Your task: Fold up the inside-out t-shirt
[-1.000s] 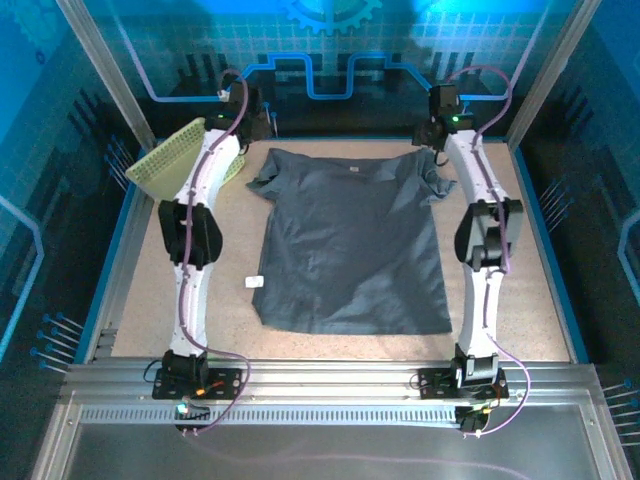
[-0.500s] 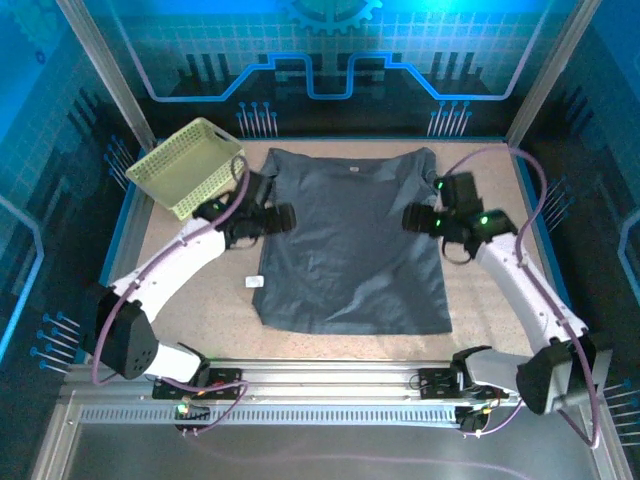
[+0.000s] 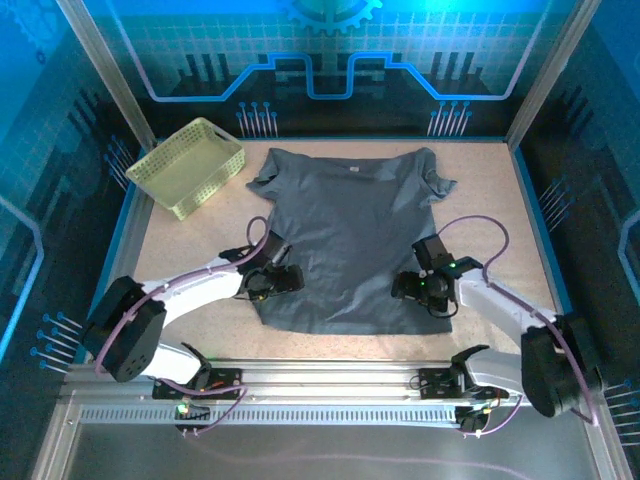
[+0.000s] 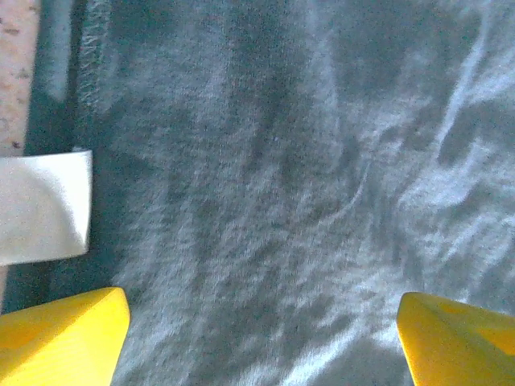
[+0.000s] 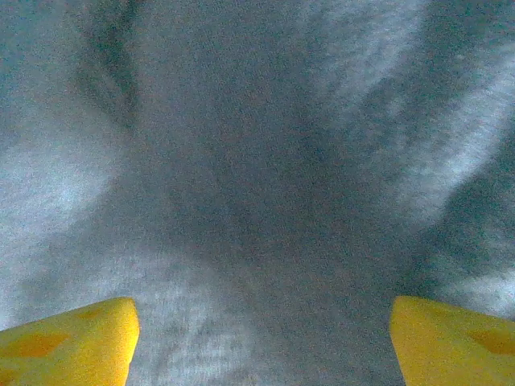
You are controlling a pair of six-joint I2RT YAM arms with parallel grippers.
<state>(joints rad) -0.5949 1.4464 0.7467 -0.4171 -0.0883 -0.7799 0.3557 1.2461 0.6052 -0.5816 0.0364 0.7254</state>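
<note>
The inside-out t-shirt (image 3: 350, 235) lies flat on the table, dark slate grey, collar toward the far side, hem toward the arms. My left gripper (image 3: 285, 280) hovers low over its lower left edge, jaws open; in the left wrist view the yellow fingertips (image 4: 60, 338) stand wide apart over wrinkled cloth (image 4: 273, 201), with a white care label (image 4: 44, 205) at the shirt's side seam. My right gripper (image 3: 412, 288) sits over the lower right part of the shirt, also open, its yellow fingertips (image 5: 68, 342) wide apart above the fabric (image 5: 257, 177). Nothing is held.
A pale yellow-green lattice basket (image 3: 187, 166) stands at the far left corner. Bare tan tabletop (image 3: 190, 250) runs along both sides of the shirt. Metal rails (image 3: 330, 375) line the near edge, and blue walls enclose the table.
Both arms have swung down from the far shoulders of the shirt toward its lower corners near the hem. The shirt has not moved, and both grippers stayed open.
</note>
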